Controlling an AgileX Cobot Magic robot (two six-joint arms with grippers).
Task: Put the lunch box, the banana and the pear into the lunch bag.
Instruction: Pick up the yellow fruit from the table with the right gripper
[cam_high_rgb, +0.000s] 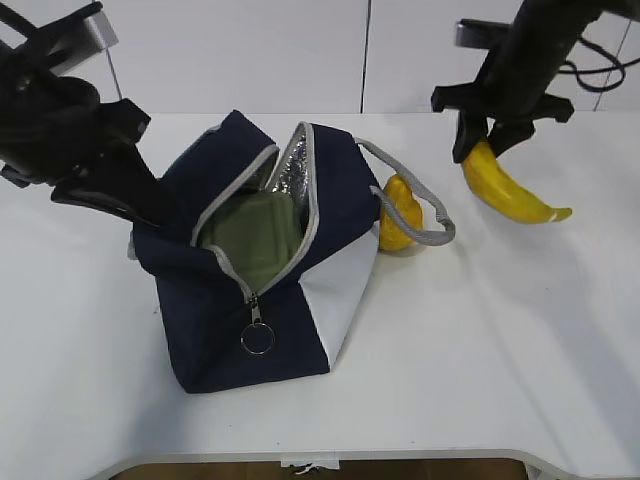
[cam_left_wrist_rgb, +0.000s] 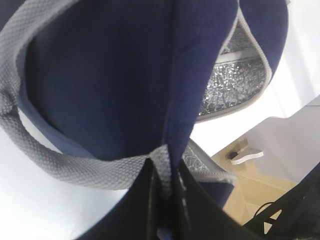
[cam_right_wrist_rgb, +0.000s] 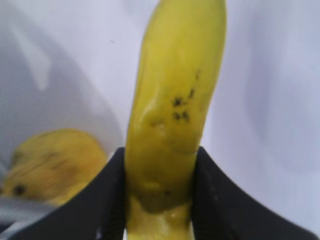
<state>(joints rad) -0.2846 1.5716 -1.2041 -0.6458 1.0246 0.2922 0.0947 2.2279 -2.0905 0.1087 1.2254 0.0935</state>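
Note:
The navy lunch bag (cam_high_rgb: 250, 270) stands open on the white table, silver lining showing. The green-lidded lunch box (cam_high_rgb: 252, 232) lies inside it. My left gripper (cam_high_rgb: 150, 205) is shut on the bag's left rim, pinching navy fabric and grey trim (cam_left_wrist_rgb: 162, 167). My right gripper (cam_high_rgb: 487, 138) is shut on the upper end of the banana (cam_high_rgb: 510, 188) and holds it above the table at the right; the banana fills the right wrist view (cam_right_wrist_rgb: 172, 115). The pear (cam_high_rgb: 398, 215) stands on the table just right of the bag, behind the grey handle (cam_high_rgb: 425, 215); it also shows blurred in the right wrist view (cam_right_wrist_rgb: 52, 162).
The bag's ring pull (cam_high_rgb: 257, 338) hangs at its near end. The table's front edge (cam_high_rgb: 320, 455) runs along the bottom. A white wall stands behind the table.

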